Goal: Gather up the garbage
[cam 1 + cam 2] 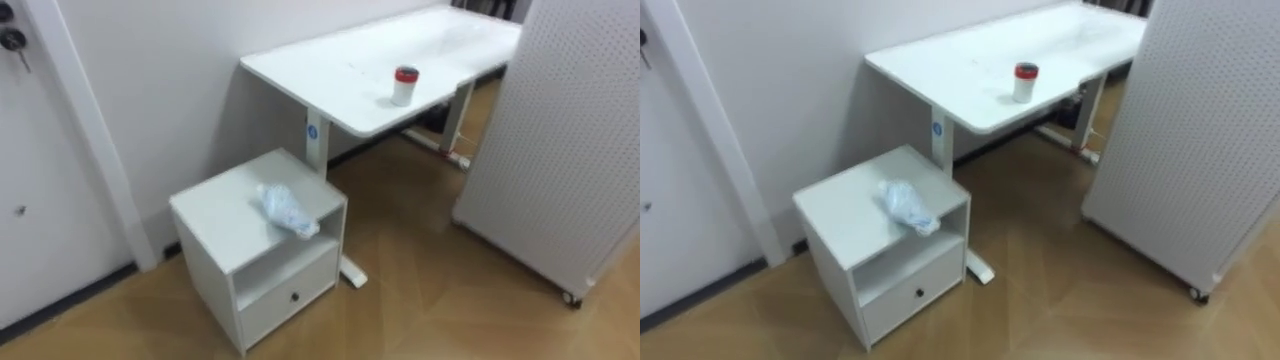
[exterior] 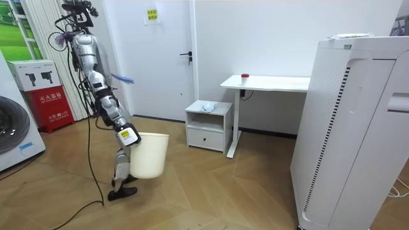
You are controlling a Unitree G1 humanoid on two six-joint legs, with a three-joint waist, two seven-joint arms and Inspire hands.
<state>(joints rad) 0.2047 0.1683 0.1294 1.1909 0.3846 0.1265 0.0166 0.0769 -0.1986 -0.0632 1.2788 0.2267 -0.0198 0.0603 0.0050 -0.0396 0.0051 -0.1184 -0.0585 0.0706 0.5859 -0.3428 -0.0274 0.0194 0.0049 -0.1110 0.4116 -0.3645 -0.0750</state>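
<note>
From here I see the biggest thing, a tall white unit on wheels, standing far from my right hand, across the room on the room view's right. The white desk stands against the wall, also well away from that hand. The small white cabinet stands just beside the desk's leg and is nearer to the hand, but still well apart from it. My right hand hangs low at the robot's side, closed on the rim of a cream bin that hangs just below it, clear of the wood floor. The garbage, a crumpled clear plastic bag, lies on the cabinet's top, well ahead of the hand. A small white cup with a red lid stands on the desk, farther off.
</note>
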